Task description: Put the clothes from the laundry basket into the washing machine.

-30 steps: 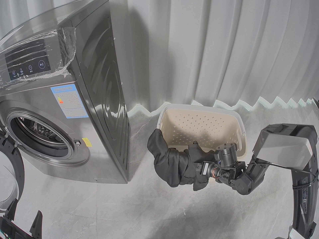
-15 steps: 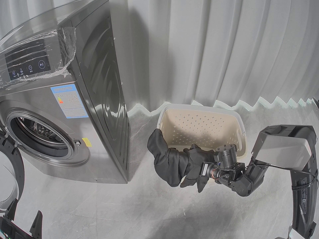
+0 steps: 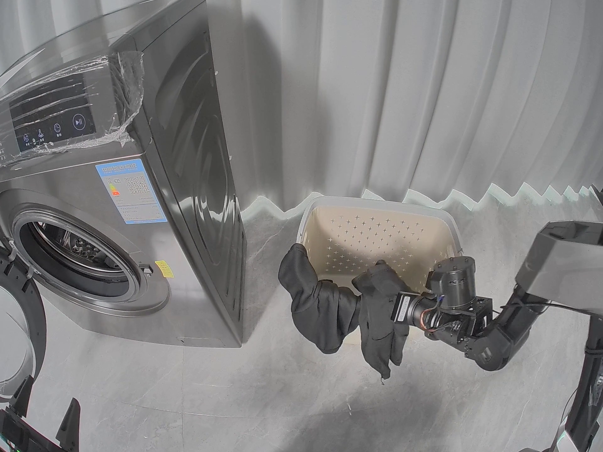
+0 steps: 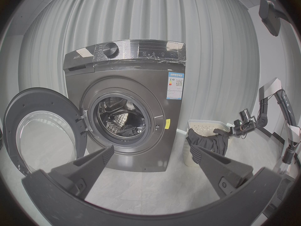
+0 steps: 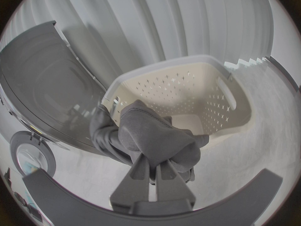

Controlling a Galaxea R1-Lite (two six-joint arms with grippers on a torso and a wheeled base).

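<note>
right tool [image 3: 391, 309] clamping garment [image 3: 320, 309], draped over basket [image 3: 377, 201]

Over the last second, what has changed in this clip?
The right gripper, shut on the dark garment, rose, lifting the cloth, so a longer fold now hangs outside the laundry basket. The garment's other end stayed draped over the rim; the basket, the washing machine and the open left gripper kept still.
</note>
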